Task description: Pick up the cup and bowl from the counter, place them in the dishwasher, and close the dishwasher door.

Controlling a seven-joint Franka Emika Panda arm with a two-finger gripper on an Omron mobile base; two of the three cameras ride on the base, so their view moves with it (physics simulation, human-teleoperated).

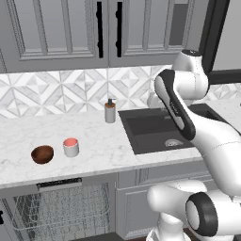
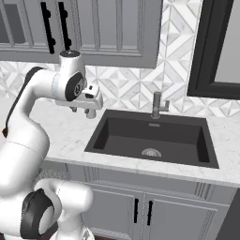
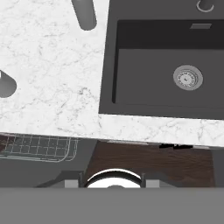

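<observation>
The white cup (image 1: 70,147) with a pink inside stands on the marble counter (image 1: 99,141), left of the sink. Just to its left sits the dark reddish-brown bowl (image 1: 42,154). Below them the dishwasher (image 1: 61,207) is open and its grey wire rack (image 3: 39,146) shows; the dishwasher door is down and mostly out of view. My gripper (image 2: 86,112) hangs high over the counter at the sink's left rim, pointing down, well right of the cup and bowl. Its jaws (image 3: 111,183) are open with nothing between them. The cup (image 3: 5,84) peeks in at the left edge of the hand view.
A soap dispenser (image 1: 110,111) stands at the back of the counter near the sink's (image 1: 164,127) left corner. A faucet (image 2: 157,105) rises behind the basin. Grey wall cabinets (image 1: 70,28) hang above, and base cabinets (image 2: 140,206) are under the sink.
</observation>
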